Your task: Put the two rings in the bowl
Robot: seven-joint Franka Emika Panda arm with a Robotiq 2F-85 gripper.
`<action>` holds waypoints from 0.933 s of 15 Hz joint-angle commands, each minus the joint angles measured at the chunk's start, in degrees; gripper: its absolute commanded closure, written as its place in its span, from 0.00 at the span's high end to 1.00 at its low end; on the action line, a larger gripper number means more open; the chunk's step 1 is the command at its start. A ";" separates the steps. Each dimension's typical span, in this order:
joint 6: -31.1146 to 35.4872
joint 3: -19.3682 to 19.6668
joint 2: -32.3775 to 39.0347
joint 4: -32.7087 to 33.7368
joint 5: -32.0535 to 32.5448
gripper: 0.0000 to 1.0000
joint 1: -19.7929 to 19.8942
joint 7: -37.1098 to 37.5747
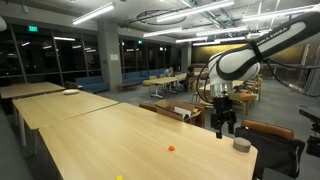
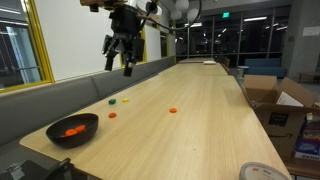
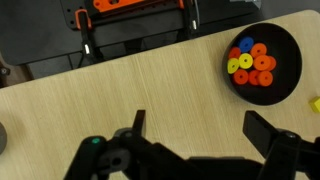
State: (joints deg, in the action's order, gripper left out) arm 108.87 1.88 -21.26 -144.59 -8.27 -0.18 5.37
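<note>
- At the near end of the table (image 2: 200, 135), a black bowl (image 2: 73, 128) sits in the corner on the robot's side; in the wrist view the black bowl (image 3: 263, 63) holds a heap of orange and yellow rings; it looks like the goal.
- A grey roll of tape sits in the other near corner, partly cut off by the picture's edge; in an exterior view the grey roll (image 1: 241, 145) has nothing over it; its inside does not show.
- Further in, the orange ring (image 2: 172, 110) lies flat in the middle of the table, well apart from the bowl and the roll; it shows in both exterior views (image 1: 171, 148).
- The yellow block (image 2: 126, 99) lies near the long edge on the robot's side; a red bit (image 2: 111, 115) and a green bit (image 2: 113, 101) lie near it, too small to name.
- Over the near end of the table, the claw (image 2: 118, 62) hangs high and touches nothing; in the wrist view its fingers (image 3: 140, 122) are spread wide with only bare wood between them; it holds nothing.
- It likely hangs high and wide so it can come down over one ring; the job looks not yet begun; such tiny flat rings could slip from a pinch.
</note>
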 commanded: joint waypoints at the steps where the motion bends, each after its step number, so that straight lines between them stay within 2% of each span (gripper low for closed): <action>1: 2.97 -2.99 0.98 -0.33 0.00 1.00 -0.83 1.68; 4: 8.31 -7.12 2.08 -1.21 -0.05 1.00 -2.81 5.45; 9: 20.93 -15.22 5.35 -3.34 1.40 1.00 -6.79 16.00; 14: 29.98 -20.76 11.73 -3.45 3.06 1.00 -9.96 24.20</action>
State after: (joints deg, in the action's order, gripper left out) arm 134.03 -16.97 -13.03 -148.41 -7.47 -8.80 25.03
